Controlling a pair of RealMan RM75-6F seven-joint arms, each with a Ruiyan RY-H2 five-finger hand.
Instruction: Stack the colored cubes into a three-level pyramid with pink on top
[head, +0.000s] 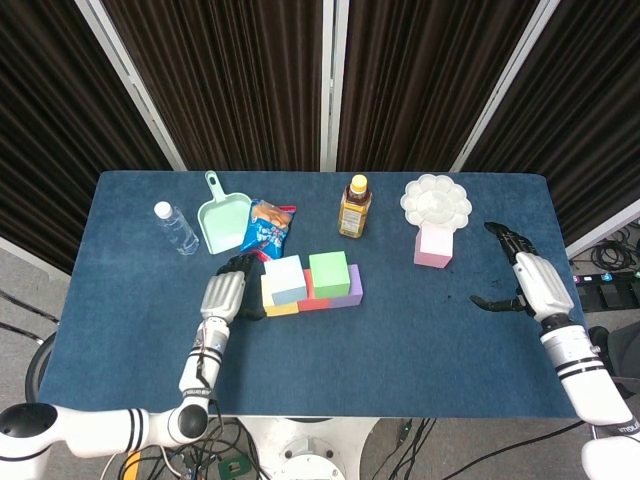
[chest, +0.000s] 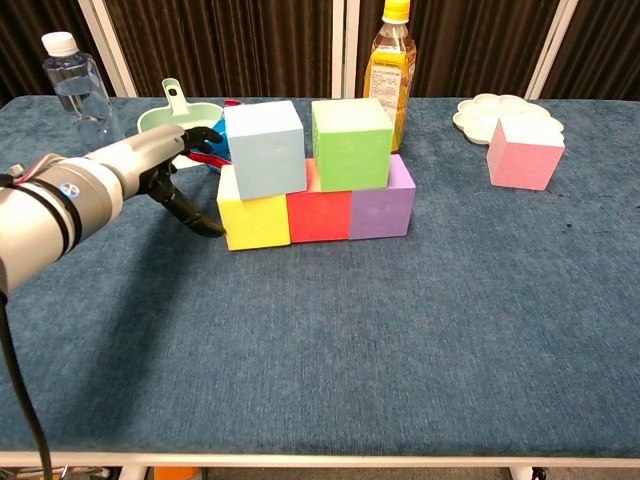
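Head view: the pink cube (head: 433, 245) is seen toward the table's (head: 420, 350) right far corner, touching the palette (head: 436, 201); the right hand (head: 527, 282), fingers spread and holding nothing, lies near it at the right edge, while the left hand (head: 226, 294) is pressed against the stack's yellow cube (head: 272, 297), well apart from pink. Chest view: the left hand (chest: 150, 160) is open with fingertips touching the yellow cube (chest: 255, 220); blue (chest: 264, 149) and green (chest: 351, 144) form the second level, so the right hand is judged better placed for pink (chest: 524, 153).
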